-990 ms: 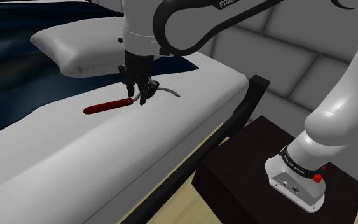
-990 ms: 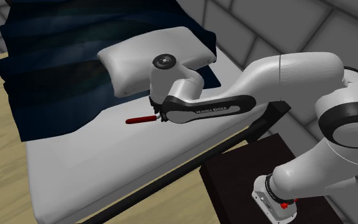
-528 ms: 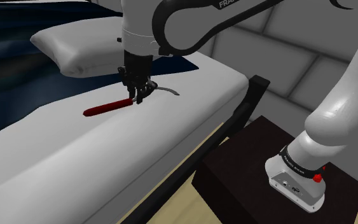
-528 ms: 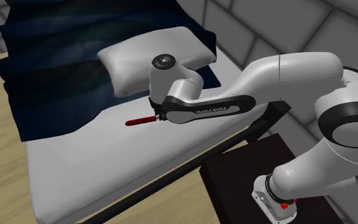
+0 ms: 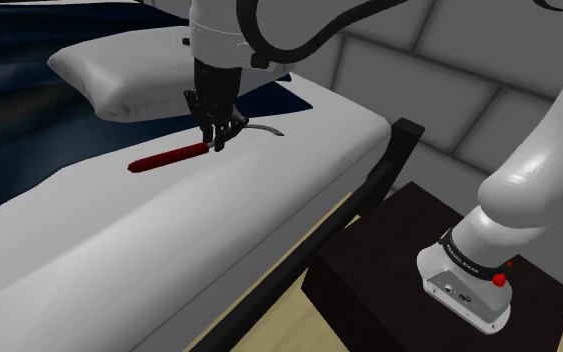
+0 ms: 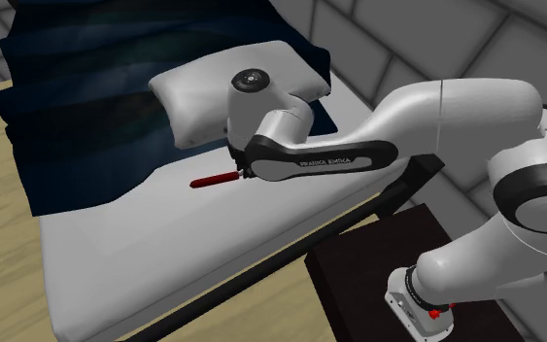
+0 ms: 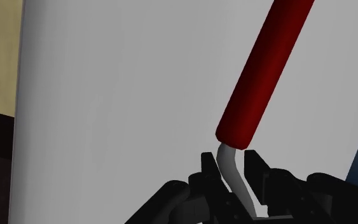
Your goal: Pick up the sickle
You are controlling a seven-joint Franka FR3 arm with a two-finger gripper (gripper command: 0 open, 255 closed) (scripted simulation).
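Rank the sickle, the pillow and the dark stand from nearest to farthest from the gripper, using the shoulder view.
1. Sickle, clasped in the gripper by its grey blade.
2. Pillow, just behind the gripper, toward the view's upper left.
3. Stand, off the bed, at the view's lower right.

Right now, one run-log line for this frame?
phase: lift | gripper: shut on sickle | grip point: grey blade beside red handle | underneath: white bed
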